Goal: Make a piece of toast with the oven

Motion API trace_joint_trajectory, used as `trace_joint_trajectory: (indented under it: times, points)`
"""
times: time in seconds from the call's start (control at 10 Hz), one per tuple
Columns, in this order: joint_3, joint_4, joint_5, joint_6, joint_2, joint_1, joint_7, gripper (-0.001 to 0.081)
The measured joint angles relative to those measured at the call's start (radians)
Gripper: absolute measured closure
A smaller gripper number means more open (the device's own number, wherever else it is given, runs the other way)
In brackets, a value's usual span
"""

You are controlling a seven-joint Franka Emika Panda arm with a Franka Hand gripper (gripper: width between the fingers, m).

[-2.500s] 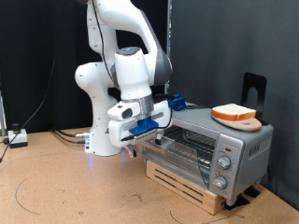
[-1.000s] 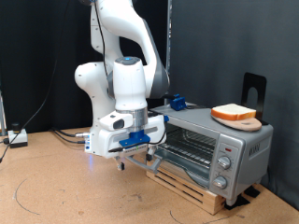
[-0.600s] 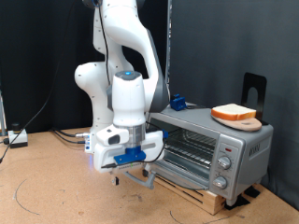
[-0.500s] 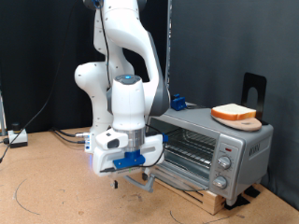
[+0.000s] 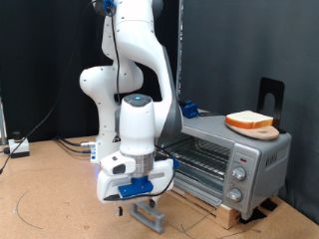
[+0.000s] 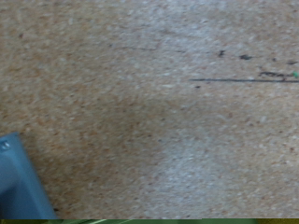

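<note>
**One slice on top, door down, arm low**

One piece of toast [image 5: 249,120] lies on a round wooden board [image 5: 253,128] on top of the oven [image 5: 231,156], toward the oven's right end in the exterior view, its pale face up and its orange-brown crust showing along the near edge. Behind it, at the far right, a black upright bracket [image 5: 271,99] stands. The oven sits on a low wooden pallet [image 5: 211,206], its two knobs [image 5: 237,182] stacked at the right of its front. Its glass door [image 5: 150,210] hangs open and down, the handle low at the near left, and the wire rack [image 5: 199,163] shows inside with nothing on it. The gripper [image 5: 136,203] is low at the left of the oven, just above the door's handle; its fingers stand wide open. The wrist view shows only blurred brown tabletop [image 6: 149,93] and a blue-grey corner [image 6: 19,182].
</note>
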Motion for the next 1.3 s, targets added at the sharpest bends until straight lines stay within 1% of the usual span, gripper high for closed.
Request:
trace_joint_trajectory:
  times: [0.1,0.3,0.4,0.6,0.7,0.8,0.9,1.0,1.1,1.3]
  points:
    - [-0.003,0.005,0.0,0.004,0.003,-0.01,-0.009,-0.0003]
    - [-0.007,0.007,-0.001,0.035,0.003,-0.037,-0.069,-0.0003]
    - [-0.012,0.007,-0.005,0.036,0.002,-0.05,-0.103,-0.0003]
    - [-0.003,0.004,0.001,0.036,-0.008,-0.087,-0.198,-0.0003]
    - [-0.002,0.004,0.001,0.035,-0.007,-0.085,-0.185,-0.0003]
    - [0.019,0.006,0.053,0.014,-0.012,-0.099,-0.22,-0.0003]
    - [0.057,0.011,0.153,-0.049,-0.036,-0.128,-0.307,-0.0003]
    - [0.085,0.017,0.248,-0.136,-0.075,-0.156,-0.396,-0.0003]
    - [0.092,0.023,0.303,-0.22,-0.115,-0.173,-0.453,-0.0003]
    - [0.09,0.031,0.352,-0.361,-0.188,-0.195,-0.506,-0.0003]
